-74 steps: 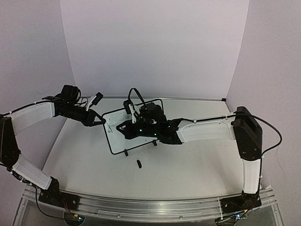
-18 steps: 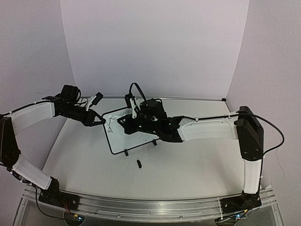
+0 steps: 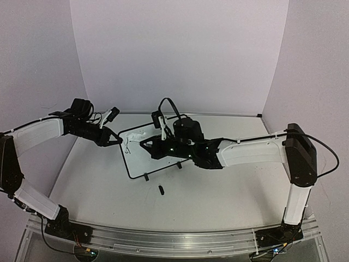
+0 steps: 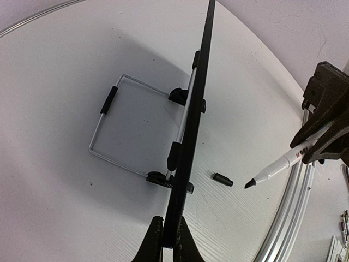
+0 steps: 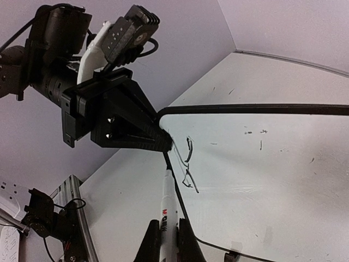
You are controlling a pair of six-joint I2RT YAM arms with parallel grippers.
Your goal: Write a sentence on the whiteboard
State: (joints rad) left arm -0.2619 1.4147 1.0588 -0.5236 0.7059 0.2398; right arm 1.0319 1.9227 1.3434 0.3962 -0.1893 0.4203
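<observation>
The whiteboard (image 3: 155, 159) stands tilted on its wire stand (image 4: 112, 131) mid-table. My left gripper (image 4: 169, 218) is shut on its left edge, which the left wrist view shows edge-on (image 4: 197, 93). My right gripper (image 5: 169, 220) is shut on a white marker (image 5: 170, 203), uncapped. Its tip hangs just off the board's left frame, clear of the surface. Of the sentence, only a few dark strokes (image 5: 188, 162) show near the board's upper left corner (image 3: 126, 145). From the top view, the right gripper (image 3: 146, 145) hovers over the board's left half.
The marker's black cap (image 3: 161, 189) lies on the table in front of the board, also visible as the cap (image 4: 222, 179) in the left wrist view. Faint smudges (image 5: 256, 134) dot the board. An aluminium rail (image 3: 163, 240) runs along the near table edge.
The right arm has drawn back to the right and its marker has come away from the board's left part. Fresh strokes stand near the corner. The left arm holds still.
</observation>
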